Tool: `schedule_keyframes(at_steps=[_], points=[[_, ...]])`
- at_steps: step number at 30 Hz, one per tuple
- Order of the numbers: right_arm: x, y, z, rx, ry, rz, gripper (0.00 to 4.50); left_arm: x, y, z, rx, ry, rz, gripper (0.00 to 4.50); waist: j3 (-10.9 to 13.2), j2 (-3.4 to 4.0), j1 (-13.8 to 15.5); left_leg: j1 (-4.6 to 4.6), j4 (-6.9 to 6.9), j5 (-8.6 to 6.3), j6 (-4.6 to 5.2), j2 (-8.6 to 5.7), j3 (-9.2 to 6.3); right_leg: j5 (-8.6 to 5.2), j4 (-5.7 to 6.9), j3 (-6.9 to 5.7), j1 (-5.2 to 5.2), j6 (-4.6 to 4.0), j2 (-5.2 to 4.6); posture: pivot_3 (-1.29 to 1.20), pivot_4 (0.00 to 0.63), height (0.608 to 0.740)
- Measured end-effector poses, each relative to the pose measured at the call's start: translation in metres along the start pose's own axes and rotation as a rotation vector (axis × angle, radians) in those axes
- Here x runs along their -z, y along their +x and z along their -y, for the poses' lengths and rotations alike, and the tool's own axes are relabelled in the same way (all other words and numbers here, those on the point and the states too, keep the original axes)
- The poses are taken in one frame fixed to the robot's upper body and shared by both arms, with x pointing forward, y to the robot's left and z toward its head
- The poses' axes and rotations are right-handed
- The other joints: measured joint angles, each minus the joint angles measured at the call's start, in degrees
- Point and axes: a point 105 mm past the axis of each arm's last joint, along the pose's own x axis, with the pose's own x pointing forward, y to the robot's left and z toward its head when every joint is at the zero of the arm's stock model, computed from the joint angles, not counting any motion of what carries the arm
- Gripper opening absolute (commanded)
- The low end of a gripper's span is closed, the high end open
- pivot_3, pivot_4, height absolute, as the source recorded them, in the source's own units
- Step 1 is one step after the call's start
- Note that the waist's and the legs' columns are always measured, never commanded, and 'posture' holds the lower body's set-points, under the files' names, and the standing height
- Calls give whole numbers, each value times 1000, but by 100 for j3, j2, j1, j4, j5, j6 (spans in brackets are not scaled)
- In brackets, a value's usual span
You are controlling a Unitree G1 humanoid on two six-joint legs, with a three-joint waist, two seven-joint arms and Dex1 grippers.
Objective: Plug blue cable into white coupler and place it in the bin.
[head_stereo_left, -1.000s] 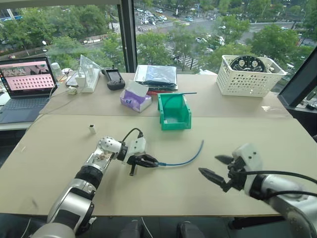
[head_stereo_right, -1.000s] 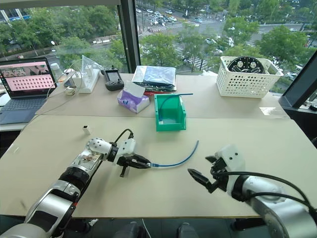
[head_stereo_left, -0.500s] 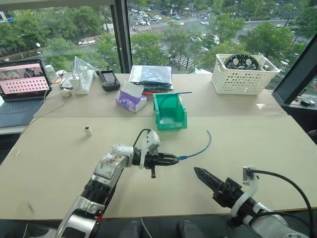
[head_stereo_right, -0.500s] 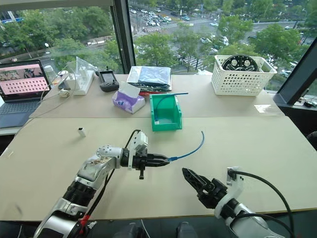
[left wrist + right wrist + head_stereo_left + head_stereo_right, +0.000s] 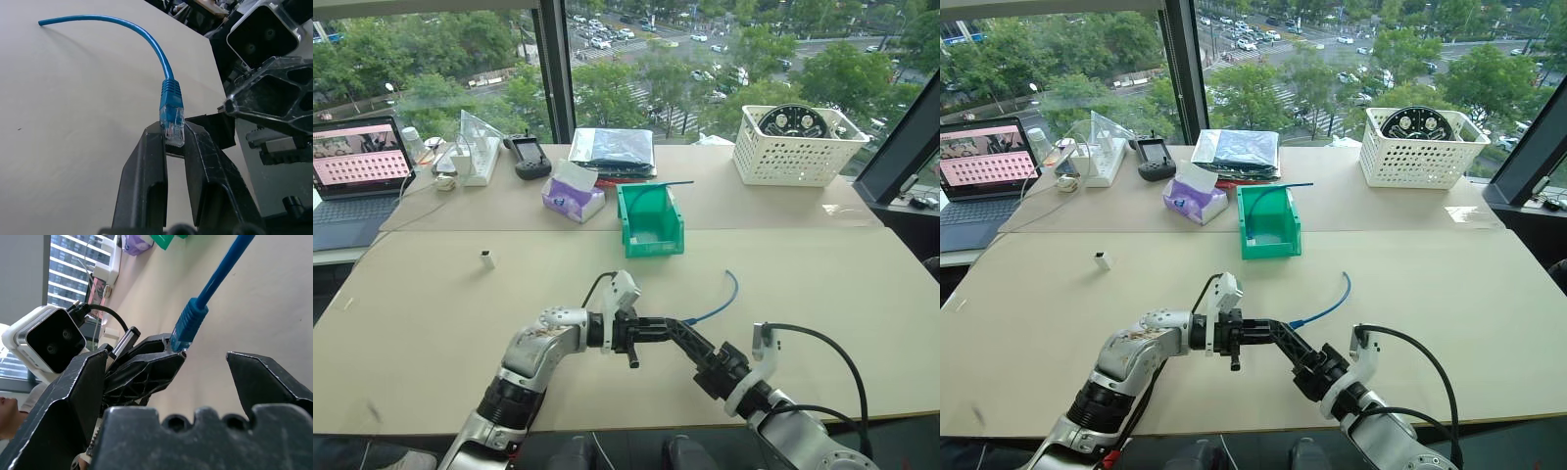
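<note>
None of the three steps done: plug unmated, nothing binned.
Left gripper is clamped on the clear plug of the blue cable, near centre; right gripper is spread wide around it. White coupler sits alone far left, bin beyond. Wrist views show the pinch on the plug; head views show coupler and bin.

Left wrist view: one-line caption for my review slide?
Left tool pinches the blue cable by its clear plug, right tool close alongside.
</note>
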Motion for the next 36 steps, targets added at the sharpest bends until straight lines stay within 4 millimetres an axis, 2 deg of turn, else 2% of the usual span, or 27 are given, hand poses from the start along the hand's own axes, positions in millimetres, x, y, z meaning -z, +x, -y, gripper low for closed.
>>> schedule_keyframes(at_steps=[6,10,11,19,20,23,25,27,34,35,36], points=[[-6,-1,3,18,-3,41,4500,-1,-3,-1,-18,-12,-3,462,0,0,2,0,0,0,0,0,0,-1,0,0,-3,-1,1,0,150,740],[-11,-2,3,27,-6,73,3584,-1,-3,-1,-20,-17,0,359,0,0,2,-2,-1,0,0,1,1,-1,-1,0,-3,-2,1,0,150,740],[-12,-2,3,27,-7,75,3146,-1,-4,-1,-22,-18,-1,359,0,0,2,-2,-1,0,0,1,0,-1,-1,0,-4,-2,1,0,150,740],[-7,2,1,27,-17,51,576,-1,-4,-1,-23,-21,-2,359,0,0,4,-12,-1,0,0,0,2,-1,-1,3,-17,-3,0,0,150,740],[-7,2,1,26,-18,52,138,-1,-4,-2,-23,-22,-3,359,0,0,6,-14,-1,0,0,0,2,-1,-1,3,-18,-3,0,0,150,740],[-8,2,0,22,-13,57,63,-1,-5,-1,-23,-25,1,359,0,0,6,-19,-1,0,0,0,4,0,0,5,-26,-5,0,0,150,740],[-8,2,0,22,-7,66,0,-2,-5,-2,-26,-33,6,1113,0,0,5,-20,-1,0,0,0,4,1,0,6,-26,-5,1,0,150,740],[-12,2,0,22,-2,95,0,-1,-5,-2,-28,-39,4,1563,0,0,6,-20,-1,0,0,0,5,0,0,7,-27,-4,1,0,150,740],[-26,1,3,46,-18,183,0,3,-18,-4,-56,-28,-14,4160,0,0,3,-21,-3,0,0,1,8,0,2,10,-35,-5,2,0,150,740],[-29,0,4,56,-23,206,0,3,-22,-5,-60,-25,-19,4459,0,0,-5,-21,-5,0,0,2,11,0,3,13,-38,-5,3,0,150,740],[-32,0,5,65,-29,230,0,3,-27,-5,-64,-19,-24,4459,0,0,-5,-22,-7,0,0,1,12,1,3,14,-41,-6,3,0,150,740]])
